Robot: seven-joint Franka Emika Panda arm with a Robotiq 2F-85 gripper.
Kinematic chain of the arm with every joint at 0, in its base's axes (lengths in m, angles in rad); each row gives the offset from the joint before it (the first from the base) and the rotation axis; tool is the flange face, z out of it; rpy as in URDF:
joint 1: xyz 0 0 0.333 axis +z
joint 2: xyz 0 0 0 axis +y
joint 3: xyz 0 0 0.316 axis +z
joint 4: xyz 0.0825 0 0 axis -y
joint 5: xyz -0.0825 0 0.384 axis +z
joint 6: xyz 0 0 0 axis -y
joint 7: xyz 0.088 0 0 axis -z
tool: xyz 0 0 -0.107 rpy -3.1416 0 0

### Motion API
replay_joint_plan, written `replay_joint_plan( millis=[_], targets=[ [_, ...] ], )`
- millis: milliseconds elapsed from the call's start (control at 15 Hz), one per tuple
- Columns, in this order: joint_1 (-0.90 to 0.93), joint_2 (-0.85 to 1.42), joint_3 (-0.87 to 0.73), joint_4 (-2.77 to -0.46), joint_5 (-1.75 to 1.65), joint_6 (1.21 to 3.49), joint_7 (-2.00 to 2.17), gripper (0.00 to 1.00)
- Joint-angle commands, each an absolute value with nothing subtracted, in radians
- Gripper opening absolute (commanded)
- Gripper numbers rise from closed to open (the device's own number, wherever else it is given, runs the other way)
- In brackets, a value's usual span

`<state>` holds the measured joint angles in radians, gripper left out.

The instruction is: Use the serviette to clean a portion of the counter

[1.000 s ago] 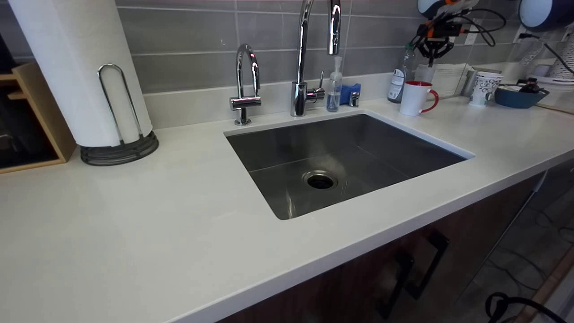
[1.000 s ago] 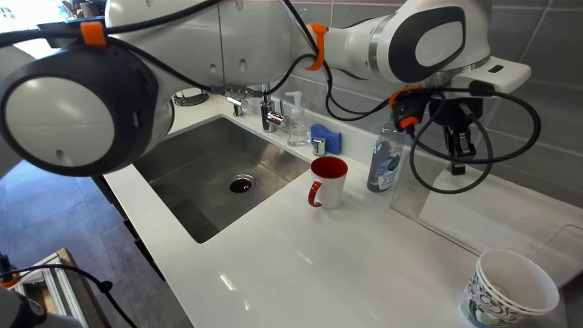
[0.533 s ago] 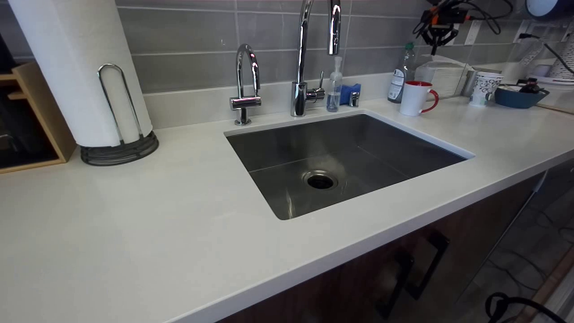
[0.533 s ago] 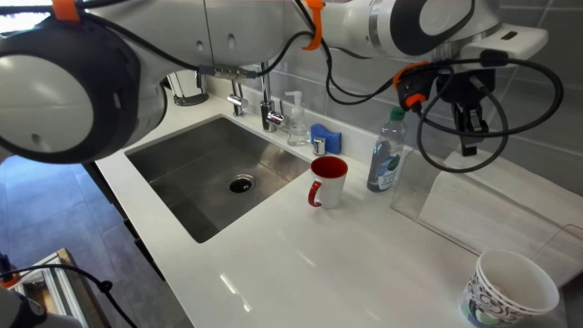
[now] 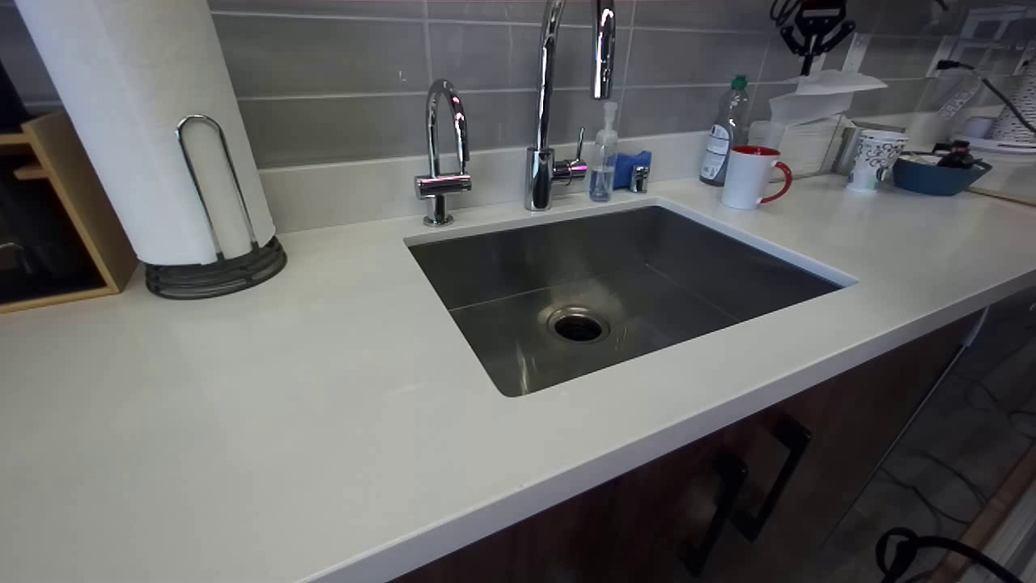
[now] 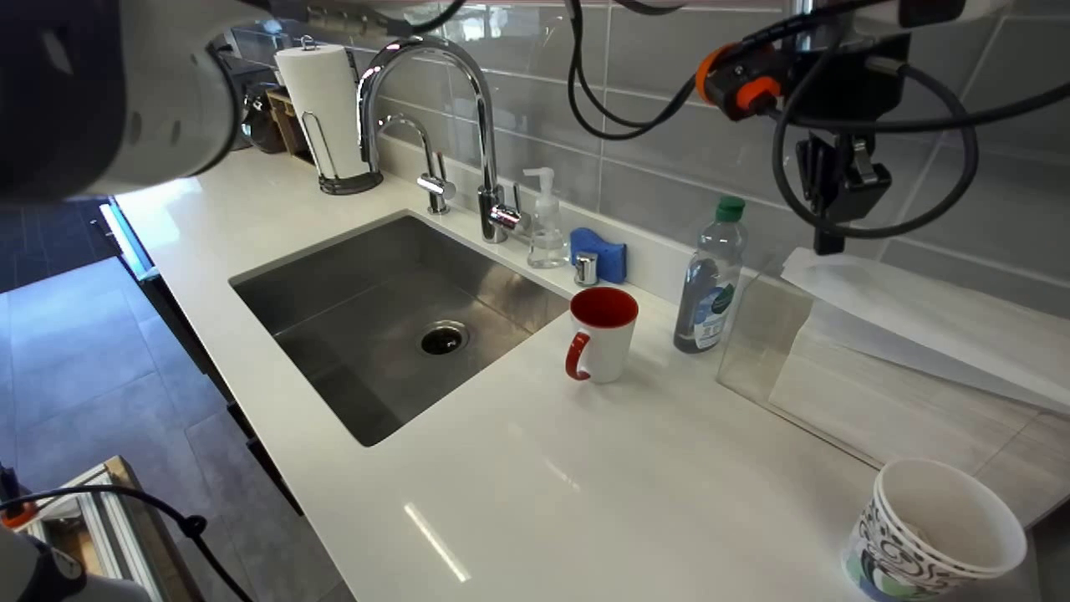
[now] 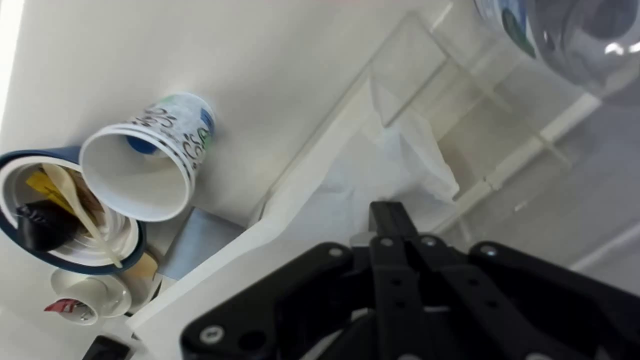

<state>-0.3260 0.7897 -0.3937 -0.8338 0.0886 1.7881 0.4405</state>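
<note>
The white serviette point(image 6: 936, 313) hangs by its upper edge from my gripper point(image 6: 829, 241), lifted off a stack of serviettes point(image 6: 869, 393) in a clear holder. It also shows in an exterior view point(image 5: 825, 85) under the gripper tips point(image 5: 807, 66). In the wrist view the fingertips point(image 7: 393, 210) are together and the white sheet point(image 7: 345, 200) spreads below them; the pinched edge is hidden. The off-white counter point(image 6: 619, 485) shows in both exterior views, with its steel sink point(image 6: 376, 334); the counter point(image 5: 283, 405) is broad beside the paper towel roll.
A white mug with a red inside point(image 6: 606, 343) and a dish soap bottle point(image 6: 710, 284) stand near the holder. Paper cups point(image 6: 928, 535) and a blue bowl point(image 5: 939, 174) are close by. Faucets point(image 5: 541, 162), a soap pump point(image 5: 603, 162) and a paper towel roll point(image 5: 146, 129) line the wall.
My gripper has risen from the stack and pulled the serviette up with it. The sheet now bends away from the stack. The arm has moved upward in both exterior views.
</note>
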Motion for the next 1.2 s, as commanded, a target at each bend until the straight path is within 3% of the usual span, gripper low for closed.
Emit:
replay_joint_plan(
  millis=[0,733,1133],
  targets=[
    [-0.259,0.603,-0.405,-1.069,0.03,1.668,0.332,0.0],
    [-0.149,0.267,-0.394,-1.473,-0.056,1.336,0.127,0.0],
    [-0.233,0.302,-0.319,-1.412,-0.033,1.348,0.169,0.0]
  ],
)
